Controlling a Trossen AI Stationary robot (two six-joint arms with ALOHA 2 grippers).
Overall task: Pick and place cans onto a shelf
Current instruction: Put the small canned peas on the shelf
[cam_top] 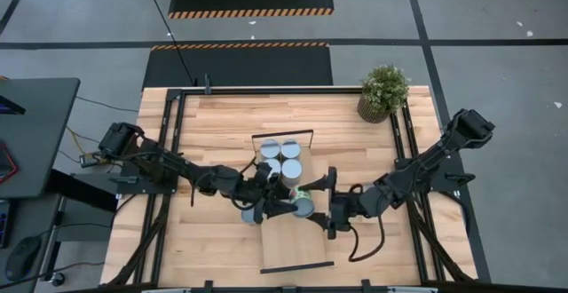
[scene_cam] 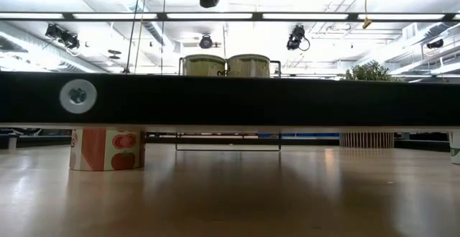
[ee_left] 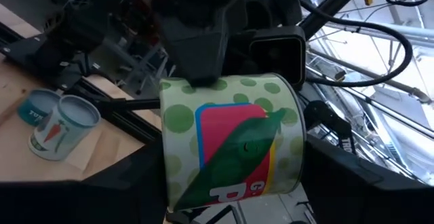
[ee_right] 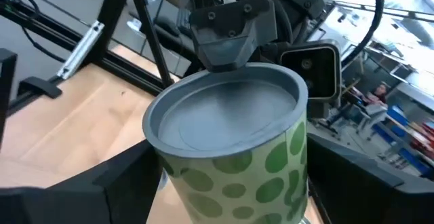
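The spotted can (ee_right: 230, 149) was right up close to both wrist cameras. It was green with darker green dots and had a grey lid. A red patch with a green leaf shape showed on its side.

From above, this can sat over the middle of the shelf (cam_top: 293, 244), by the shelf's right edge. The shelf was a long pale board raised above the table (cam_top: 213, 124) on a frame.

The left claw (cam_top: 282, 206) reached in over the shelf from the left side. Its two dark fingers were squeezed onto the sides of the spotted can, so it was gripping the can.

The right claw (cam_top: 327, 204) reached toward the shelf from the right side. The same can was between its two fingers. It could not be told if those fingers were pressing on the can or only standing beside it.

Four cans (cam_top: 280, 158) stood close together in a square at the far end of the shelf. Their round tops looked pale from above.

In the low view, a red and white can (scene_cam: 106, 149) stood on the table, lower than the shelf.

A small potted plant (cam_top: 383, 91) stood at the far right corner of the table, well away from the shelf.
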